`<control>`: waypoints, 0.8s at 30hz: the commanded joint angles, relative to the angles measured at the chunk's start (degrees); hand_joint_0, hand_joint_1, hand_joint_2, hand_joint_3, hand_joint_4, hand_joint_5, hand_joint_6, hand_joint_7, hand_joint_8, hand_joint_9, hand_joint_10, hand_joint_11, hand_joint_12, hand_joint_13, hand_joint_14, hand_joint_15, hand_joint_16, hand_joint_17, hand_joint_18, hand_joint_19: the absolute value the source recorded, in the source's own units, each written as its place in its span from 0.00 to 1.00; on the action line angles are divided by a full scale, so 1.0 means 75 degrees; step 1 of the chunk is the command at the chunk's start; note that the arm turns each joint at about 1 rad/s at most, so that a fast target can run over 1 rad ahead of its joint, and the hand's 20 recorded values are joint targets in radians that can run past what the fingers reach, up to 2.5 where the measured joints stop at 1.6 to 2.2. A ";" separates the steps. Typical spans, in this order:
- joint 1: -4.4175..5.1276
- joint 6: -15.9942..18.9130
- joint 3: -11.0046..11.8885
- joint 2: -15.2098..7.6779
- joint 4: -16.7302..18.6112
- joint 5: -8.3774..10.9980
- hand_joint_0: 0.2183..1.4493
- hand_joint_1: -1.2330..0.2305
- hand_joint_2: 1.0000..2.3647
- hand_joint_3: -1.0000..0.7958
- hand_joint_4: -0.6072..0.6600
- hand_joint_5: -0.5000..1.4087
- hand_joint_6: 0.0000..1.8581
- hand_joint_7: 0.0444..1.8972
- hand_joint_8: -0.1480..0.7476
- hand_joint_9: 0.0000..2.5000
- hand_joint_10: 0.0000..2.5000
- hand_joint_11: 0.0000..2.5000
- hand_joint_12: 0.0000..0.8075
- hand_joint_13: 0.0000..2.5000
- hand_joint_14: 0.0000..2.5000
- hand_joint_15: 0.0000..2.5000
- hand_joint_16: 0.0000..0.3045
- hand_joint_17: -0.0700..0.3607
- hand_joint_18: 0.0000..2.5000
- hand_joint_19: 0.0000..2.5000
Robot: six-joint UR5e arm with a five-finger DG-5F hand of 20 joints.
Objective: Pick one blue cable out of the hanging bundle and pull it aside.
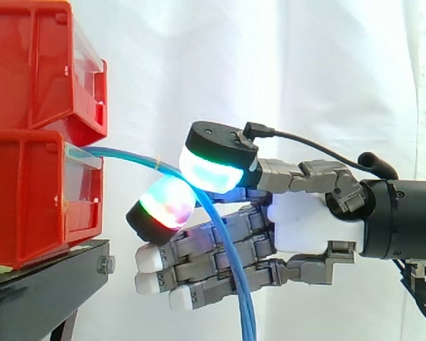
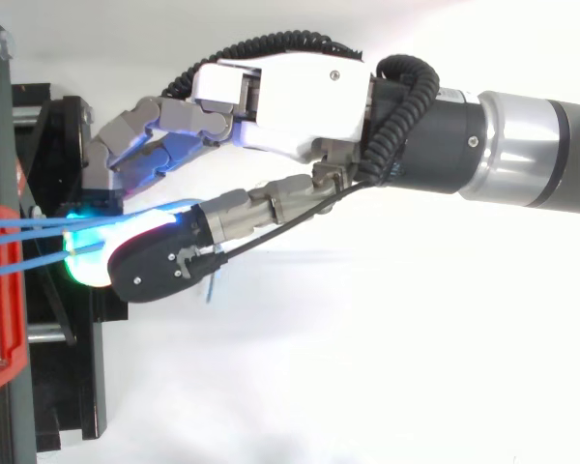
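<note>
Two red plastic bins are stacked at the left on a black stand (image 1: 42,284), the upper red bin (image 1: 28,64) resting on the lower red bin (image 1: 21,206), with a white curtain (image 1: 326,71) behind.

A bundle of thin blue cables (image 1: 228,245) is seen leaving the clear front lip of the lower red bin. It arches to the right and then hangs down, well clear of the stand.

The robot hand (image 1: 309,220) is presented from the right, at about the height of the lower red bin. Its thumb pad (image 1: 209,172), glowing cyan and green, and one finger pad (image 1: 169,201), glowing magenta and red, are closed together at the point where the arc turns downward. A blue cable is pinched between them. How many strands are caught in the pinch cannot be told.

The other fingers, tipped white, are held nearly straight below the pinch and are directed toward the stand. The hanging run of the bundle is seen crossing in front of them.

In the top view, blue strands (image 2: 39,259) are seen spread apart at the bin edge on the left. They are drawn together at the glowing pads, beneath the black back of the thumb.
</note>
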 commanded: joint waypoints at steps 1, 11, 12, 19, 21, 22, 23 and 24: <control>0.0002 -0.0007 0.0000 0.0001 0.0020 0.0012 0.33 0.29 0.01 0.47 0.44 0.18 0.52 0.40 0.42 0.28 0.00 0.14 0.29 0.21 0.00 0.11 0.12 0.36 0.17 0.15; -0.0010 0.0005 0.0011 0.0001 0.0008 0.0023 0.23 0.40 0.00 0.28 0.56 0.19 0.48 0.38 0.44 0.31 0.00 0.14 0.30 0.21 0.00 0.11 0.13 0.38 0.18 0.16; -0.0010 0.0005 0.0011 0.0001 0.0008 0.0023 0.23 0.42 0.00 0.28 0.56 0.19 0.48 0.39 0.44 0.32 0.00 0.14 0.30 0.21 0.00 0.11 0.14 0.38 0.19 0.16; -0.0010 0.0005 0.0000 0.0048 -0.0004 0.0012 0.30 0.52 0.01 0.34 0.52 0.21 0.47 0.45 0.43 0.36 0.00 0.13 0.28 0.22 0.00 0.11 0.12 0.35 0.18 0.17; -0.0022 -0.0007 0.0000 0.0095 -0.0004 0.0012 0.29 0.48 0.01 0.40 0.50 0.21 0.47 0.50 0.44 0.36 0.00 0.14 0.28 0.23 0.00 0.11 0.12 0.35 0.19 0.17; -0.0010 -0.0007 0.0000 0.0095 -0.0004 0.0012 0.29 0.46 0.01 0.43 0.50 0.20 0.48 0.49 0.44 0.35 0.00 0.14 0.28 0.24 0.01 0.12 0.12 0.35 0.19 0.18; -0.0010 -0.0019 0.0011 0.0106 -0.0004 0.0012 0.29 0.44 0.01 0.44 0.50 0.20 0.49 0.47 0.44 0.35 0.01 0.14 0.28 0.25 0.01 0.13 0.12 0.36 0.20 0.18; -0.0022 -0.0042 0.0011 0.0130 0.0008 0.0023 0.30 0.39 0.01 0.47 0.50 0.20 0.50 0.43 0.46 0.35 0.00 0.15 0.31 0.26 0.01 0.13 0.14 0.39 0.22 0.17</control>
